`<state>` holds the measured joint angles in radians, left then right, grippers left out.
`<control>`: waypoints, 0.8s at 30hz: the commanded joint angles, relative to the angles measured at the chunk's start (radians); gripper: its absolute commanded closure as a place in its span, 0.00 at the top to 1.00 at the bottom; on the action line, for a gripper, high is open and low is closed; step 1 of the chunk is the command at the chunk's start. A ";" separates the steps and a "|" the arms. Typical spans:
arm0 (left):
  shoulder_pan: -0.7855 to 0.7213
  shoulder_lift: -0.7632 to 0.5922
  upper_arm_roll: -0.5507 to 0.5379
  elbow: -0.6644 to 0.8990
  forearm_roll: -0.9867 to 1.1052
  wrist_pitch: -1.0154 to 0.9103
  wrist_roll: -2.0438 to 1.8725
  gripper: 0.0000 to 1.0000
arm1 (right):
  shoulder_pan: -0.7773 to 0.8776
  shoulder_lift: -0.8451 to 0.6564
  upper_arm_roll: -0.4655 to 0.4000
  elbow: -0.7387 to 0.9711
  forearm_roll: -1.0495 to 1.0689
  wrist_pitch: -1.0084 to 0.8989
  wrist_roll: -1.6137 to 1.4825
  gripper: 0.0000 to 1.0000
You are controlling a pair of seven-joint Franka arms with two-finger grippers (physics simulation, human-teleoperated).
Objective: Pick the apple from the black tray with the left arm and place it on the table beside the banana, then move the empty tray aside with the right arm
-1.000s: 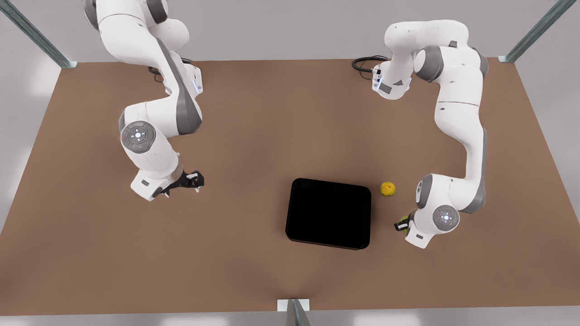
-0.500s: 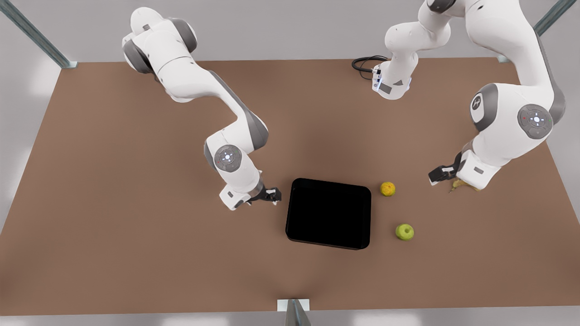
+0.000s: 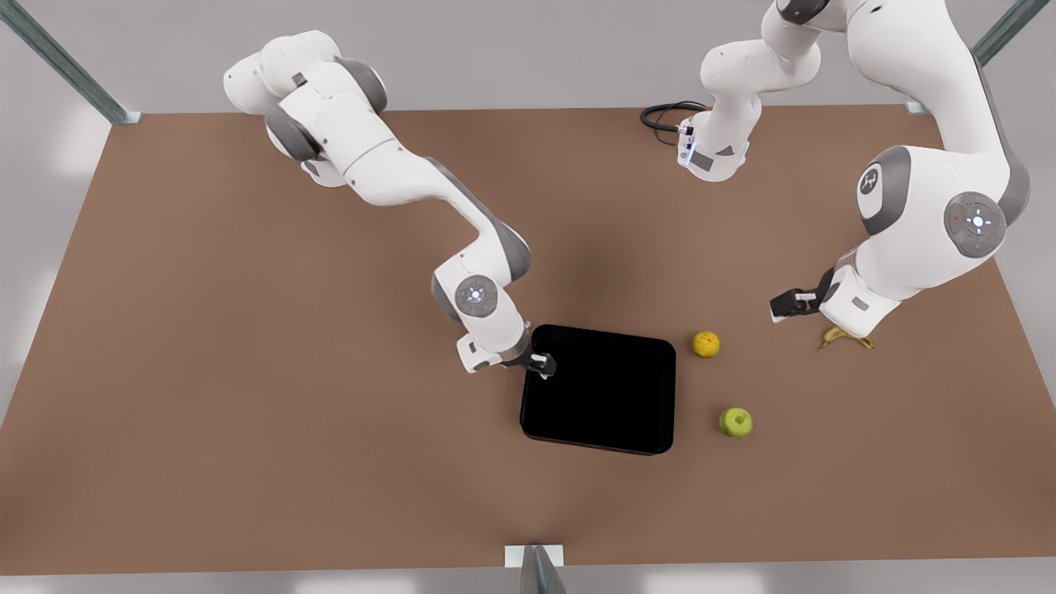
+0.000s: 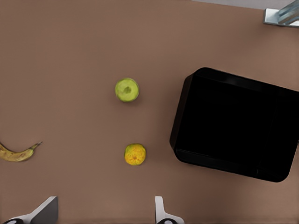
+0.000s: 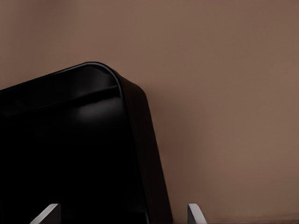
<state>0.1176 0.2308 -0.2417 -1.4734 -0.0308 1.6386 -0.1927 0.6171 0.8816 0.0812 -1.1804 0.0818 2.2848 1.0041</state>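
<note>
A: Where's the fruit? Quick.

B: Small round yellow-green apple [image 3: 736, 422] sits on the flat matte brown tabletop [image 3: 247, 412], off the glossy black shallow rectangular tray [image 3: 599, 389], just past the tray's corner on the front view's right; stem dimple faces up; nothing grips it. Round orange-yellow fruit [image 3: 705, 344] lies near it, also beside the tray; small curved yellow banana [image 3: 845, 337] is further toward the front view's right, partly under the arm there; apple and banana are apart, not touching.

A: Left tool?

B: Left tool [image 3: 784, 307] hangs above the tabletop near the banana on the front view's right; its wrist view looks down on apple [image 4: 127, 89], orange-yellow fruit [image 4: 135, 154], banana [image 4: 17, 153] and tray [image 4: 236, 124]; fingers [image 4: 161, 212] spread wide, released, gripping nothing.

A: Right tool?

B: Right tool [image 3: 542, 364] is at the tray's far corner on the front view's left; in its wrist view the tray's rim [image 5: 145, 140] runs between the spread fingers [image 5: 195, 213]; released, not clenched; contact with the rim can't be told.

A: Tray contents?

B: Tray interior is plain black; it lies flat on the tabletop.
</note>
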 commanded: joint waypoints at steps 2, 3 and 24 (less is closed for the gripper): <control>-0.001 0.001 -0.002 -0.001 -0.003 0.000 0.053 1.00 | 0.001 0.013 0.000 -0.004 -0.001 0.030 0.197 1.00; -0.001 0.001 -0.001 0.001 -0.001 0.000 0.053 1.00 | 0.001 0.016 0.000 -0.005 -0.001 0.028 0.166 1.00; -0.003 0.007 -0.002 0.001 -0.006 0.001 0.053 1.00 | 0.007 0.109 0.003 0.005 0.001 0.084 -0.074 0.45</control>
<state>0.1149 0.2387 -0.2431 -1.4731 -0.0363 1.6396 -0.1532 0.6238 0.9923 0.0842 -1.1756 0.0820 2.3619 1.0140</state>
